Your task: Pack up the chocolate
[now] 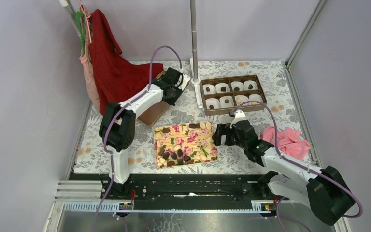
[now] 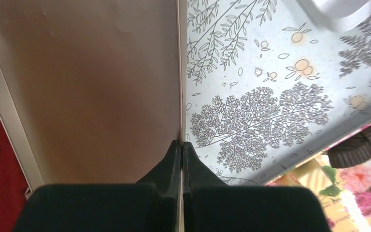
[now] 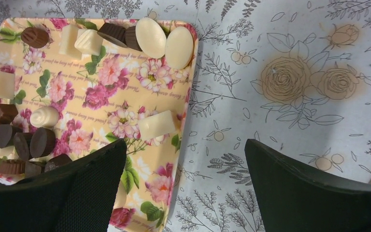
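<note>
Top external shows the chocolate (image 1: 176, 154) mostly on the floral tray (image 1: 186, 140) by the table's (image 1: 270, 72) near edge, thickest at the tray's near-left corner, with a few dark pieces in the paper cups (image 1: 228, 102) of the brown box (image 1: 232, 77) toward the far-right corner. The left gripper (image 2: 181, 145) is pinched shut on the thin edge of a brown lid (image 2: 101, 87). The right gripper (image 3: 183, 154) hangs wide open and empty above the tray's right edge.

One floral tray (image 1: 155, 145), one brown box (image 1: 229, 79), eight paper cups (image 1: 227, 101), many dark chocolates (image 3: 42, 141).
</note>
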Robot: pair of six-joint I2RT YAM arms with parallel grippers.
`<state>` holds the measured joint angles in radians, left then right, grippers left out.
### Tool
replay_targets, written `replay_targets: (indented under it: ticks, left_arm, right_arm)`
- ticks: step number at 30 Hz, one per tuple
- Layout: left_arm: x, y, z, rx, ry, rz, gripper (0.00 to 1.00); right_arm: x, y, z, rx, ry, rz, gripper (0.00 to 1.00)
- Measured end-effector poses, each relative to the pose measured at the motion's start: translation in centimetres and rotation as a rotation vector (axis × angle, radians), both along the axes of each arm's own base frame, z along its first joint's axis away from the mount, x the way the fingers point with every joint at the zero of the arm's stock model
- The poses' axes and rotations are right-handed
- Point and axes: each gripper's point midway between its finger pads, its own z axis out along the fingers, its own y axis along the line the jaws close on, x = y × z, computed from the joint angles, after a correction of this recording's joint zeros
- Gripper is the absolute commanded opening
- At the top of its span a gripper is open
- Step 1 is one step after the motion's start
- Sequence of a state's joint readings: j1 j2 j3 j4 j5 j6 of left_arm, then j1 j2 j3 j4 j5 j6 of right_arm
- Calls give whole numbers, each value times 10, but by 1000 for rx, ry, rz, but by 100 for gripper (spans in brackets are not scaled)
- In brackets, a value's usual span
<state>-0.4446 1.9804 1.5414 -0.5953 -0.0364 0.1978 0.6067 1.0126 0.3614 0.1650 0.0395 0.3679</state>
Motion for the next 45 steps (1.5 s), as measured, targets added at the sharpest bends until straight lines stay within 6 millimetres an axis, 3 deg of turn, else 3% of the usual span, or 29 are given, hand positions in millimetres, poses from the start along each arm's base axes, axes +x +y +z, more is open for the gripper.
replay_targets:
  ticks: [12, 16, 21, 24, 29, 36, 40, 45]
  left_arm:
    - [-3, -8, 66, -148, -86, 111, 0]
    - [-9, -15, 99, -251, -119, 157, 0]
    - [-17, -21, 150, -399, -207, 200, 0]
    - [-24, -21, 170, -466, -245, 227, 0]
    - [-29, -20, 182, -530, -273, 265, 0]
    - [-35, -7, 182, -554, -301, 340, 0]
    - [-43, 10, 190, -582, -344, 393, 0]
    - [-50, 20, 204, -632, -397, 427, 0]
  right_arm:
    - [-10, 23, -27, 4, 159, 104, 100]
    - [-14, 31, -37, 25, 210, 127, 100]
    - [-7, 49, -35, 88, 224, 150, 100]
    - [-4, 62, -33, 130, 234, 164, 100]
    - [1, 87, -31, 174, 244, 183, 100]
    - [2, 122, -24, 167, 254, 265, 100]
    - [22, 118, -7, 94, 176, 240, 100]
    - [61, 98, 32, -34, 19, 144, 100]
